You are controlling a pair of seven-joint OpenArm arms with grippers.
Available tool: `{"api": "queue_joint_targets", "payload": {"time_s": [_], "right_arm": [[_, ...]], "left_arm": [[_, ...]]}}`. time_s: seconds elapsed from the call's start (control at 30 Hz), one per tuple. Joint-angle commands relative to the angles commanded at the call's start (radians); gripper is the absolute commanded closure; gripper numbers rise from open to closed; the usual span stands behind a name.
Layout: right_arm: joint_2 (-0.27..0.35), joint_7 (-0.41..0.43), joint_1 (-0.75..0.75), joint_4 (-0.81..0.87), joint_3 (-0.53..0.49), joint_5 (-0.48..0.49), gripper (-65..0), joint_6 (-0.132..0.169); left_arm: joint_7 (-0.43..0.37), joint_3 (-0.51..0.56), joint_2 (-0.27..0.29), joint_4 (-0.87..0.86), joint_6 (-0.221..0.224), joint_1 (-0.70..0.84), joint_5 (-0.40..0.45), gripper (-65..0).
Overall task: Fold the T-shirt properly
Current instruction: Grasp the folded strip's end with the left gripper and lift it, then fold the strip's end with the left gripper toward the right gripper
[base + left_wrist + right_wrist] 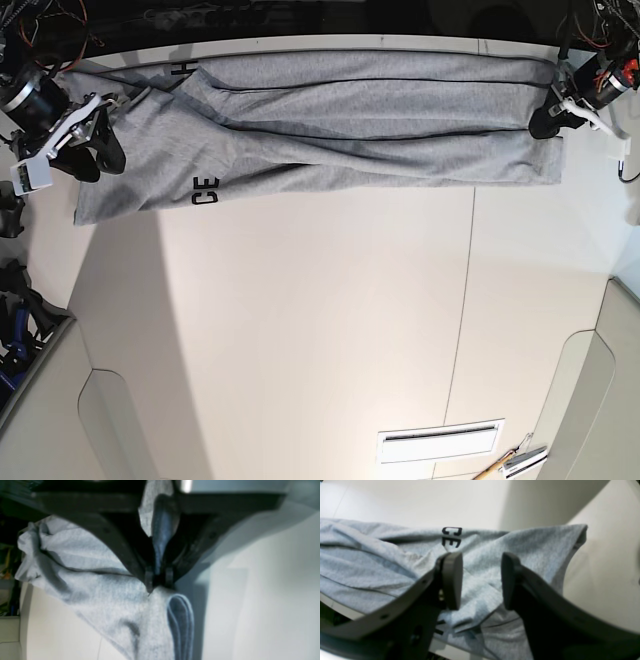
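Note:
The light grey T-shirt (330,130) lies stretched in a long, loosely folded band across the far edge of the white table (300,330). Black letters (204,190) show near its left end. My left gripper (545,122) is at the shirt's right end, and the left wrist view shows it (158,578) shut on a bunched fold of the grey fabric (100,587). At the shirt's left end, my right gripper (100,155) hovers over the cloth. In the right wrist view it (481,582) is open, the shirt (382,560) and the letters "CE" (451,537) lying beyond its fingertips.
A white slotted vent (440,440) and a small stick-like tool (510,462) sit at the near right of the table. A seam (465,300) runs across the tabletop. Cables and dark clutter (20,320) line the left side beyond the table edge.

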Motion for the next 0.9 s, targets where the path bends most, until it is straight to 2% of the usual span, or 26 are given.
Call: {"api": "queue_joint_targets", "payload": {"time_s": [0.13,0.27,0.57,0.63,0.77,0.9], "right_arm": [[0.000,0.000,0.000,0.000,0.000,0.000,-25.0,0.000],[0.000,0.000,0.000,0.001,0.000,0.007,-25.0,0.000],[0.000,0.000,0.002,0.008,0.019,0.011,-25.0,0.000],[0.000,0.000,0.002,0.008,0.022,0.011,-25.0,0.000],[0.000,0.000,0.002,0.008,0.022,0.006,-25.0,0.000],[0.000,0.000,0.002,0.008,0.022,0.002,-25.0,0.000]], "left_arm": [[0.001,-0.024,-0.007,0.062,0.000,-0.046,0.051,0.0],[0.001,-0.034,-0.069,0.067,0.000,-0.118,0.061,0.0],[-0.023,-0.034,-0.177,0.067,0.000,-0.301,0.254,0.0],[-0.025,-0.034,-0.196,0.070,0.000,-0.311,0.242,0.0],[0.010,0.000,-0.193,0.167,0.000,-0.288,0.203,0.0],[0.009,0.143,-0.193,0.372,0.000,-0.212,0.185,0.0]]}}
